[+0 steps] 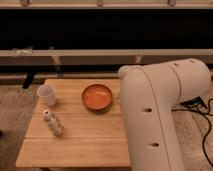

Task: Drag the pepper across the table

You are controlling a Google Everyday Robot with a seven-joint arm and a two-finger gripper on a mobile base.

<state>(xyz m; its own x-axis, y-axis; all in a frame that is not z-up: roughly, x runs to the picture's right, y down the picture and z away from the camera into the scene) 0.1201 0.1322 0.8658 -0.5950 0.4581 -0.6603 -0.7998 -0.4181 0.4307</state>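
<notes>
The light wooden table with a plank top fills the lower left of the camera view. No pepper shows; it is hidden or out of view. My thick white arm rises along the table's right edge and covers that side. The gripper is out of view, somewhere past the arm's visible links.
An orange bowl sits near the table's back middle. A white cup stands at the back left, and a small patterned bottle is in front of it. Black cables lie on the floor at the right. A dark shelf runs behind the table.
</notes>
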